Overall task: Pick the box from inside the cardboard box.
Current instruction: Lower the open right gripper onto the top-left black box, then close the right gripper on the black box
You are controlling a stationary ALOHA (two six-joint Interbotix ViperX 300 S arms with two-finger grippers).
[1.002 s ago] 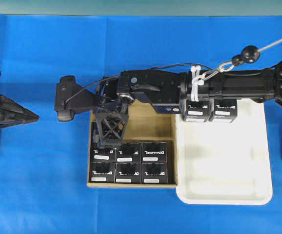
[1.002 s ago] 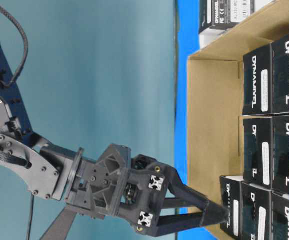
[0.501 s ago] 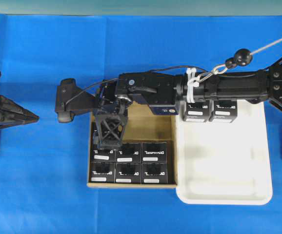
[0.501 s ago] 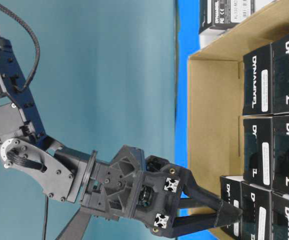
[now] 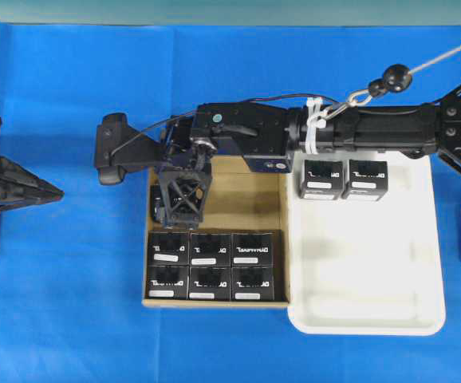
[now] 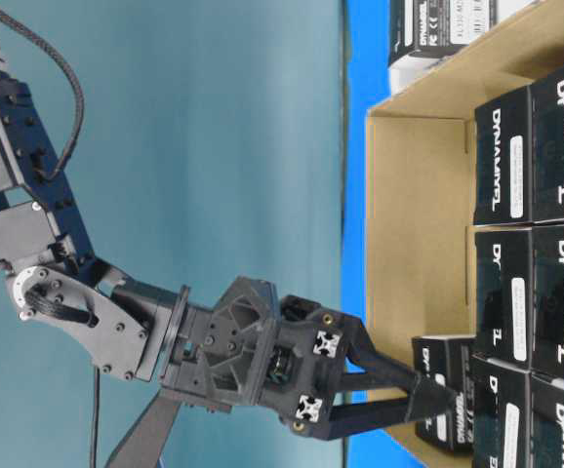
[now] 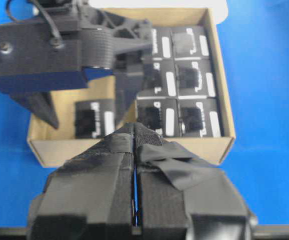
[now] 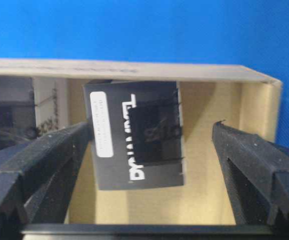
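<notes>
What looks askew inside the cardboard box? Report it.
One box sits apart from the six packed boxes. It is slightly tilted in the cardboard box's bare half, between the open fingers of the right gripper.

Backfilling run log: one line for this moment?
phase: pre-grasp | right gripper: jaws open, straddling box in cardboard box | left gripper: jaws shut | white tray: two boxes
</notes>
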